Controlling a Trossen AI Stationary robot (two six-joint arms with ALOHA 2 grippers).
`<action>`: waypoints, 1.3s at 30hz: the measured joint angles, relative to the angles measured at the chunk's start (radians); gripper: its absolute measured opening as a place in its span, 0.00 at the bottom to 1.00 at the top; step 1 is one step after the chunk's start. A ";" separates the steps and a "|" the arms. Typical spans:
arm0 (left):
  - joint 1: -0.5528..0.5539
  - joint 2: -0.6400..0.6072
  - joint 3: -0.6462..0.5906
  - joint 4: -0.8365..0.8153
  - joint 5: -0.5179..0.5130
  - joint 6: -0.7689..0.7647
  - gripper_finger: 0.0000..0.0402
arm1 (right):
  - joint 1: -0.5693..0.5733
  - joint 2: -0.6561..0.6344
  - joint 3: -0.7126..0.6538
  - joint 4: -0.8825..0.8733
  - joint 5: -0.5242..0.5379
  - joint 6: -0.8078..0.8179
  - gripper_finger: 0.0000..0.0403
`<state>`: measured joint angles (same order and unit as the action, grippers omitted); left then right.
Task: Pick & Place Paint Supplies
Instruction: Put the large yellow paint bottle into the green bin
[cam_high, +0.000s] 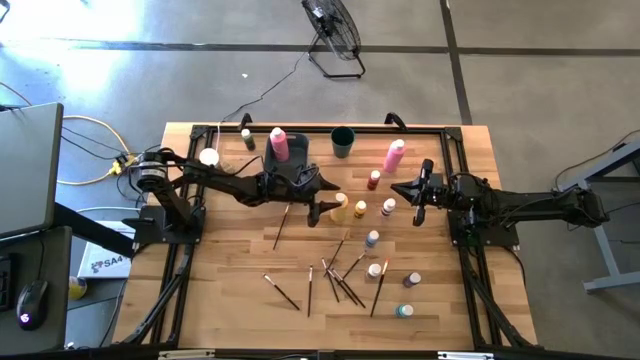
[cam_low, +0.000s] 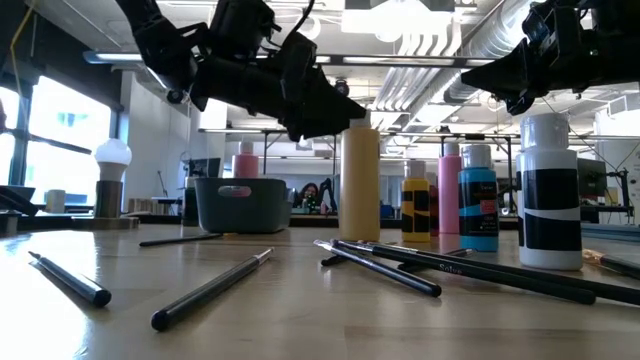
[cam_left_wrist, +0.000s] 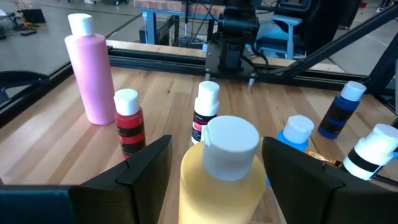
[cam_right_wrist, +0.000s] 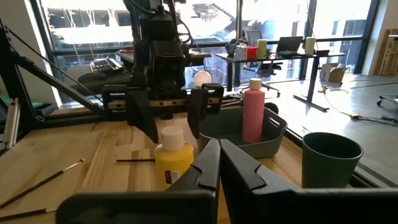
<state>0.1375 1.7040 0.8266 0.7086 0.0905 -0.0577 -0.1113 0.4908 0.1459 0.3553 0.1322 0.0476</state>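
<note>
Your left gripper (cam_left_wrist: 214, 171) straddles the yellow bottle (cam_left_wrist: 219, 180), fingers apart, not gripping. Closing off-centre could topple it into the red bottle (cam_left_wrist: 129, 121) beside it.

Smooth plastic bottles (cam_left_wrist: 221, 180), wood-plank table (cam_high: 230, 290)

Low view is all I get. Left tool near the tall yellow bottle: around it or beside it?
Observer: Around it. In the left wrist view the left tool is open, with one finger on each side of the yellow bottle and gaps showing on both sides.
Operator: Right tool?
Observer: The right tool is shut, holds nothing, and points toward the left arm.
Operator: Anything in the grey bin?
Observer: One pink bottle stands upright in the grey bin.
</note>
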 joint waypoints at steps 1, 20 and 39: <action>0.000 0.001 0.003 -0.001 0.000 0.000 0.61 | 0.000 0.000 0.000 0.000 0.000 0.000 0.01; -0.007 0.085 0.083 -0.016 0.012 0.008 0.61 | 0.000 0.000 0.000 0.000 0.000 0.000 0.01; -0.007 0.083 0.083 -0.019 0.014 0.008 0.49 | 0.000 0.000 0.000 0.000 0.000 0.000 0.01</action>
<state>0.1307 1.7870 0.9100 0.6893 0.1045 -0.0502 -0.1112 0.4908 0.1459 0.3553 0.1318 0.0475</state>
